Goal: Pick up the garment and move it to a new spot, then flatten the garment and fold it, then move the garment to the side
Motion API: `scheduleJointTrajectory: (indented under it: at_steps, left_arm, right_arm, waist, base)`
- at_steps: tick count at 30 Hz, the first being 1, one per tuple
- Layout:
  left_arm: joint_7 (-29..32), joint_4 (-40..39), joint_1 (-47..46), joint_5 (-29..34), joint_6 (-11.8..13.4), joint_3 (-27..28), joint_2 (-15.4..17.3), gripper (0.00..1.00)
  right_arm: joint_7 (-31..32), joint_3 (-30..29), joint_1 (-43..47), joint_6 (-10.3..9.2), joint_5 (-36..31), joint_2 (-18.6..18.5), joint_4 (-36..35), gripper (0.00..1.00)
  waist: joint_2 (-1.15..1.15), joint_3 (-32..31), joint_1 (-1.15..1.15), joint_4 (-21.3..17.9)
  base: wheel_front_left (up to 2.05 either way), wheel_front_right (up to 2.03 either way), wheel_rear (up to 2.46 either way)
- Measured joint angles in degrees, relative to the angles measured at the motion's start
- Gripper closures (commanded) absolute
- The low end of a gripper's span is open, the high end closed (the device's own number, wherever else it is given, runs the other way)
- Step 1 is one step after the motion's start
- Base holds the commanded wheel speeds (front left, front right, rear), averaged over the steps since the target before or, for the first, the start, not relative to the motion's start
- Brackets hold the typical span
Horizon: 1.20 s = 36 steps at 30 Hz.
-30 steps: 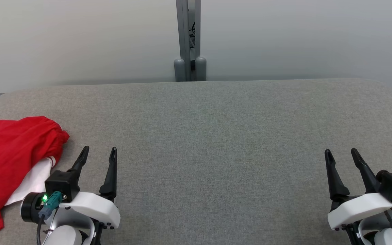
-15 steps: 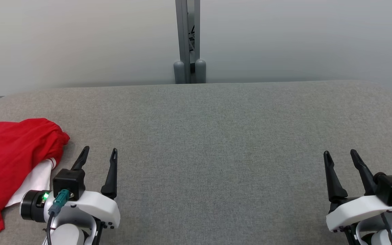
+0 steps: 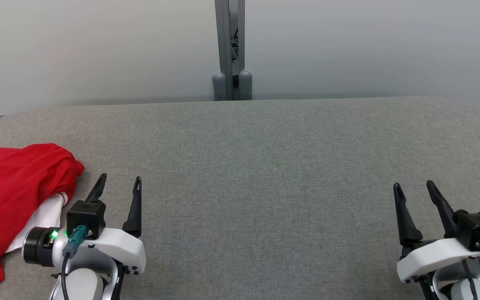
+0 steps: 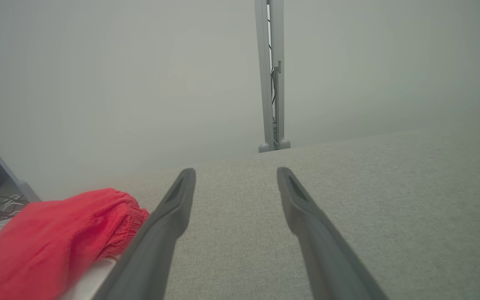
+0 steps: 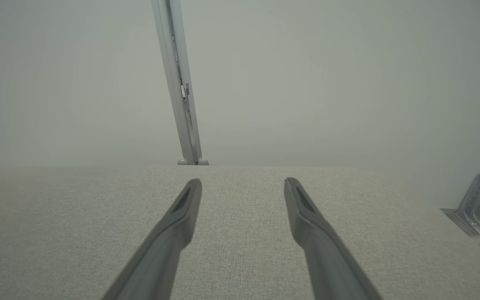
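A grey fabric-covered table (image 3: 256, 166) with rounded corners spreads before me, backed by a pale wall (image 3: 98, 50) split by a grey post (image 3: 229, 50). At its left edge lies the crumpled red garment (image 3: 11, 196), long axis diagonal, gathered end pointing away from me and toward the table's middle. Just right of it is my left gripper (image 3: 121, 178), fingers spread, empty. Well apart, at the right, my right gripper (image 3: 413, 184) is likewise spread and empty.
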Motion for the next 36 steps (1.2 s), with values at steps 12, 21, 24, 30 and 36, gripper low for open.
scheduleJointTrajectory:
  at_steps: [12, 21, 24, 30, 36]
  left_arm:
    - [0.4, 0.4, 0.0, -1.5, 0.5, 0.1, -0.2, 0.0]
    - [0.7, 0.5, 0.0, -1.7, 0.8, -0.3, -0.1, 0.0]
    - [0.8, 0.4, 0.0, -1.7, 1.0, -0.4, -0.1, 0.0]
    - [0.9, 0.2, 0.0, -2.1, 1.0, -0.6, 0.1, 0.0]
    - [0.8, 0.3, -0.2, -2.6, 1.1, -0.9, -0.2, 0.0]
  right_arm:
    - [-0.5, -0.5, -0.2, 0.0, 0.8, 0.1, 0.5, 0.0]
    - [-0.6, -0.4, -0.3, 0.0, 1.1, 0.1, 0.7, 0.0]
    - [-0.9, -0.4, -0.3, 0.0, 1.2, 0.1, 0.7, 0.0]
    - [-0.9, -0.5, -0.4, 0.0, 1.5, 0.1, 0.7, 0.0]
    - [-0.9, -0.7, -0.3, 0.0, 1.4, 0.1, 0.0, 0.0]
  waist:
    - [0.0, 0.4, 0.0, 0.1]
    - [0.0, 0.6, 0.0, 0.2]
    - [0.0, 0.7, 0.0, 0.4]
    - [0.0, 0.7, 0.0, 1.2]
    - [0.0, 0.6, 0.0, 3.8]
  base:
    - [0.0, 0.0, 0.0]
    - [0.0, 0.0, 0.0]
    - [0.0, 0.0, 0.0]
    - [0.0, 0.0, 0.0]
    - [0.0, 0.0, 0.0]
